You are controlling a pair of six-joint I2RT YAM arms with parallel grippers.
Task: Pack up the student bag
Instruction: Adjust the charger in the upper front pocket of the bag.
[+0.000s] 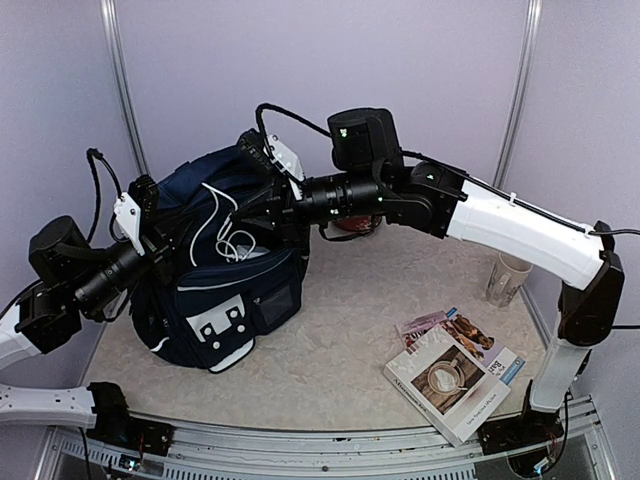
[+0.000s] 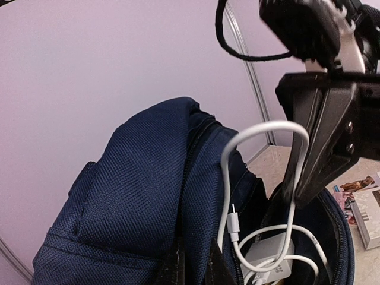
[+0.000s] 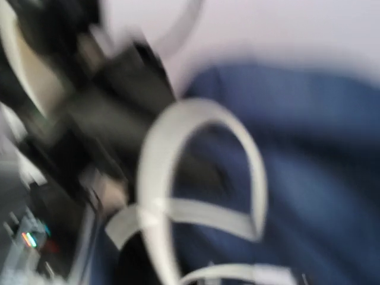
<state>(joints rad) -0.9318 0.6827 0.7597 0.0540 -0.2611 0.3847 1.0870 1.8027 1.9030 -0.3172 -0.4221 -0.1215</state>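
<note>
Printed paper came nearest: a stack of books [image 1: 452,372] was seen at five o'clock on the bench [image 1: 330,340], with a pale cup [image 1: 505,278] beyond it at three o'clock, both well apart from the claws. Farther in, at nine o'clock, the student bag [image 1: 225,290] was stood upright, its mouth turned up and its white patch facing the near edge. The left claw [image 1: 150,240] was clamped on the bag's rim at the nine o'clock end of the mouth, by which the opening was held apart. Over the mouth the right claw [image 1: 250,215] was extended from three o'clock. Its fingers [image 2: 312,148] were pressed together, and a white cable [image 2: 267,126] was apparently pinched between them and looped above the opening. The charger block [image 2: 268,261] was found lying inside, directly beneath that claw. The mouth's long axis was judged to run nine to three, so only a straight drop was judged to be needed.
</note>
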